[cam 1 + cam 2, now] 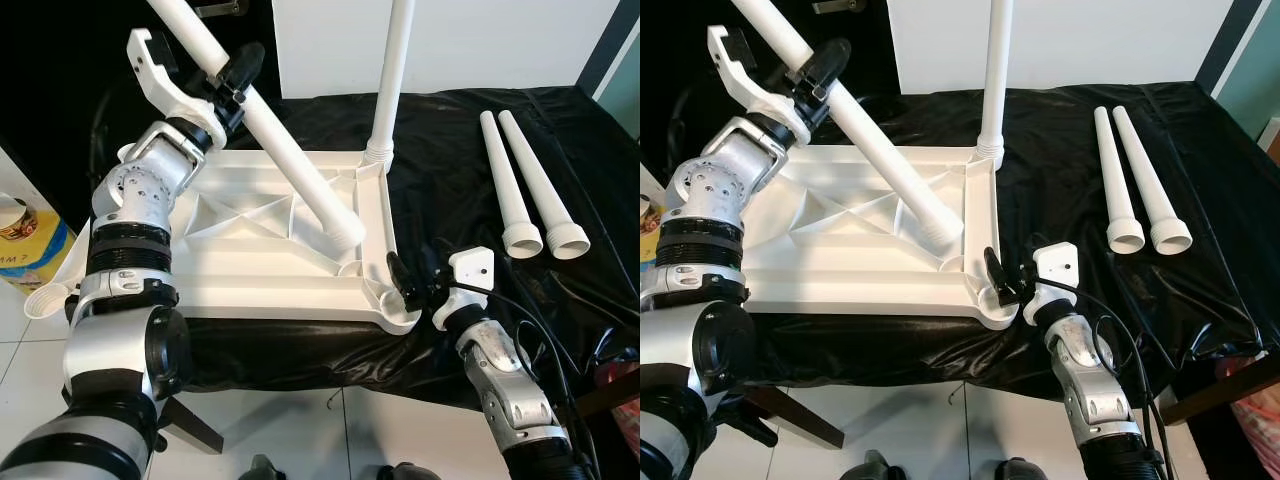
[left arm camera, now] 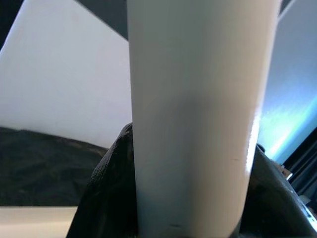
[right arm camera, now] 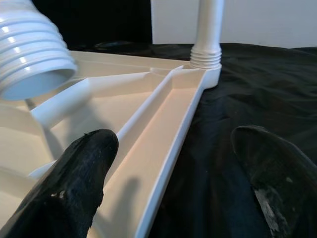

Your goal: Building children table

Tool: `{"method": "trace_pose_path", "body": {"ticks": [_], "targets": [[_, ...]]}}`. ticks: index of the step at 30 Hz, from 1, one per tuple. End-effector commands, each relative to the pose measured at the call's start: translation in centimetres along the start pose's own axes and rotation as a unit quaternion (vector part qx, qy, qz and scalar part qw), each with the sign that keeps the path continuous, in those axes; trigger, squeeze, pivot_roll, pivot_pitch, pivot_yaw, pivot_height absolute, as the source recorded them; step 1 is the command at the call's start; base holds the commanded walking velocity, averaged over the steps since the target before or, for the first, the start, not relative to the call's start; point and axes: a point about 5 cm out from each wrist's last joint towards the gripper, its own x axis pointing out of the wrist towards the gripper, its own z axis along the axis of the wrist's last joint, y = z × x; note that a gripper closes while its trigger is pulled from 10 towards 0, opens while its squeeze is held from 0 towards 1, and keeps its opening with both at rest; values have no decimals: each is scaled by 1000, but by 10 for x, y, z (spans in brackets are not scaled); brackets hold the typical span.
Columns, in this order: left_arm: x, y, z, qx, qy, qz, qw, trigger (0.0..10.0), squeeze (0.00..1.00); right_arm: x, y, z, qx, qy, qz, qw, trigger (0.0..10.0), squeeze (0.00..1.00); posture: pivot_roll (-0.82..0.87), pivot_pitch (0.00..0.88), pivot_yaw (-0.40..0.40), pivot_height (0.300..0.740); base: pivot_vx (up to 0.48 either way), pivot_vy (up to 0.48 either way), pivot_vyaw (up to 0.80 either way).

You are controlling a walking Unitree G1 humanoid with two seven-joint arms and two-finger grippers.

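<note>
White plastic children's tabletop (image 1: pixel 250 270) lies upside down on the black-draped work table (image 1: pixel 450 180) in the eye views, one white leg (image 1: pixel 392 80) upright in its far right corner and two spare white tapered legs (image 1: pixel 530 190) near the cloth's right edge. Left gripper (image 1: pixel 235 85) clamps a second white tube leg (image 1: pixel 290 165), its threaded end low over the tabletop's ribbed right-middle part, short of the near right corner socket (image 1: pixel 352 268); the left wrist view shows black fingers (image 2: pixel 106 188) hugging that tube. Right wrist view shows the right gripper (image 3: pixel 173 163) spread wide, straddling the tabletop's right rim, so seating and screwing in the leg seems next.

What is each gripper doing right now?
Left gripper: shut on the table leg.
Right gripper: open, straddling the tabletop corner edge.
</note>
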Motion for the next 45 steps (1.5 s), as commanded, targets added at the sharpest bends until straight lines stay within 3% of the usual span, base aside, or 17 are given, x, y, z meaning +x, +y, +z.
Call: {"method": "trace_pose_path", "body": {"ticks": [1,5,8,11,16,31,35,45], "targets": [[0,-14,-1,24,-3,-88,996,10000,0,2,-3,2,9,2,-4,1000,10000,0,-44,8,-8,740,0,0,0],[1,-25,-1,64,-12,-101,993,10000,0,5,-4,6,-11,7,6,1000,10000,0,-41,8,-16,740,0,0,0],[1,-27,-1,69,-13,-104,992,10000,0,5,-4,5,-20,10,8,1000,10000,0,-41,8,-16,740,0,0,0],[2,-37,-4,90,-14,-118,989,10000,0,7,-4,3,-63,30,3,998,10000,0,-39,11,-20,740,0,0,0],[3,-51,-11,115,-6,-140,983,10000,0,7,-9,0,-96,45,-14,994,10000,0,-41,15,-21,740,0,0,0],[4,-72,-21,136,2,-173,975,10000,0,10,-2,11,-88,21,14,996,10000,0,-45,18,-18,740,0,0,0],[5,-84,-31,142,12,-194,971,10000,0,14,7,17,-109,4,42,993,10000,0,-46,21,-16,740,0,0,0],[10,-112,-54,148,30,-235,960,10000,0,29,23,32,-92,-19,77,993,10000,0,-41,30,-14,740,0,0,0]]}}
